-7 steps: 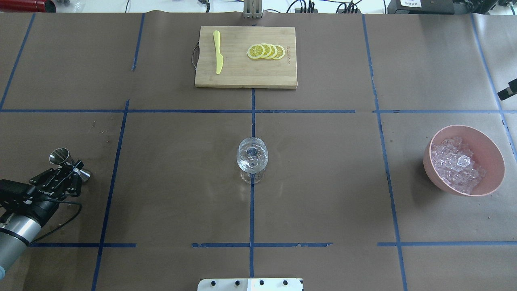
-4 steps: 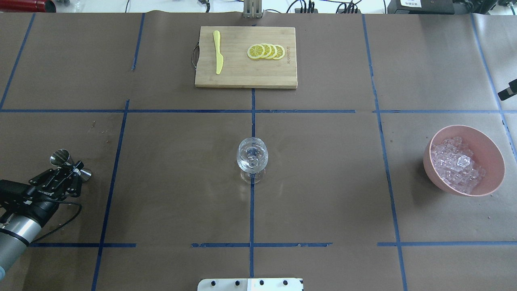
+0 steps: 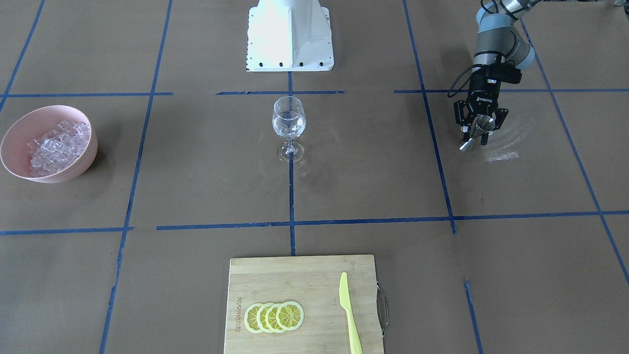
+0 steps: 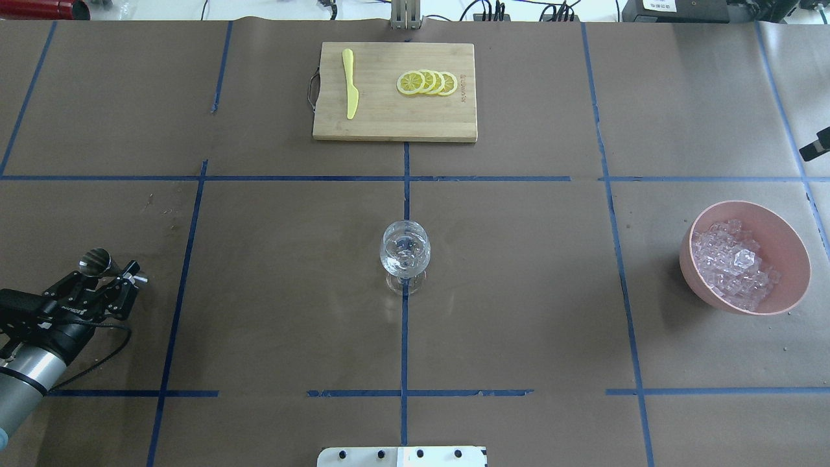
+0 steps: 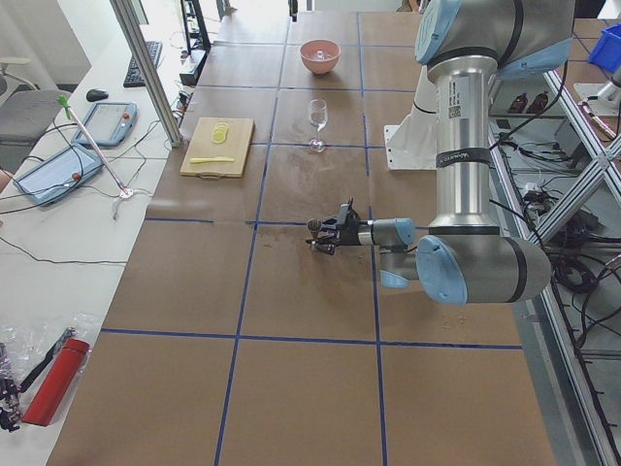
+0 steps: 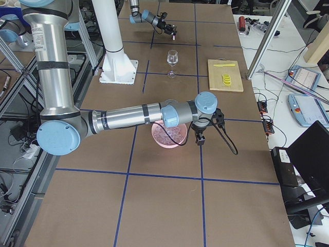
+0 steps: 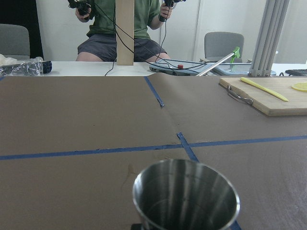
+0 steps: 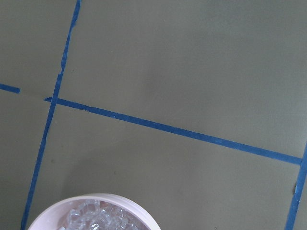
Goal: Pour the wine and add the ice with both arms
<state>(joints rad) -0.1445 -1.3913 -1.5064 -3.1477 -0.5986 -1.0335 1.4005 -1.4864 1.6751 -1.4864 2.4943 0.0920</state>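
Note:
My left gripper (image 4: 123, 280) is opening around a steel jigger (image 4: 95, 263) at the table's left side, just above the brown paper. It also shows in the front view (image 3: 474, 132). The jigger's open cup (image 7: 186, 196) fills the bottom of the left wrist view. A clear wine glass (image 4: 404, 253) stands upright at the table's centre. The ice (image 4: 729, 266) is a heap of small clear cubes in a pink bowl (image 4: 788, 233) at the right. My right gripper (image 6: 199, 138) hangs just beyond that bowl; it is open.
A bamboo cutting board (image 4: 394, 123) with lemon slices (image 4: 428, 83) and a yellow knife (image 4: 350, 84) lies at the far centre. The white base block (image 4: 402, 456) is at the near edge. An operator (image 7: 124, 24) sits beyond the table.
My left gripper has turned the jigger, so its mouth now faces more upward. The glass and the bowl have not moved.

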